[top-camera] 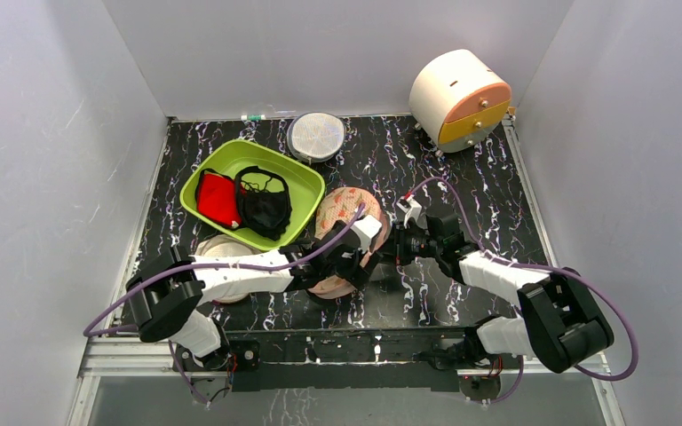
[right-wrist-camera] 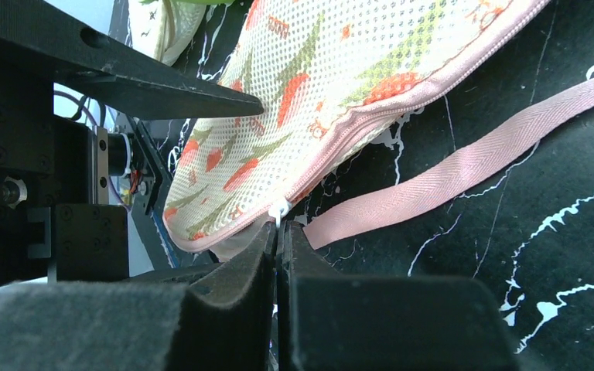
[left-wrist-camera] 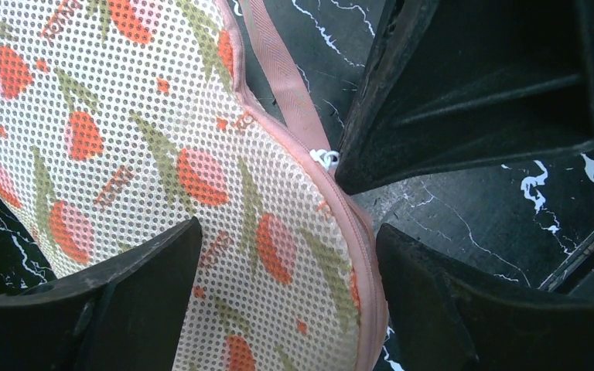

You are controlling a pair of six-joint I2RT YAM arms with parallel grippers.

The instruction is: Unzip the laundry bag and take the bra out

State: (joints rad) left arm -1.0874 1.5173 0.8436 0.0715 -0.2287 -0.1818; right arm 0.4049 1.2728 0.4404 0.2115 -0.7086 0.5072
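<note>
Right wrist: your right gripper (right-wrist-camera: 280,234) pinched the white zip pull (right-wrist-camera: 280,210).
Left gripper (left-wrist-camera: 288,236) seemed wide astride the tulip-print mesh laundry bag (left-wrist-camera: 124,154); you needed to trace its rim.

Right tool (right-wrist-camera: 278,236) tight on zip pull (right-wrist-camera: 280,210)

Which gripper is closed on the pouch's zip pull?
The right gripper: it is shut tight on the small white zip pull. The left gripper is open, straddling the rim of the laundry bag.
</note>
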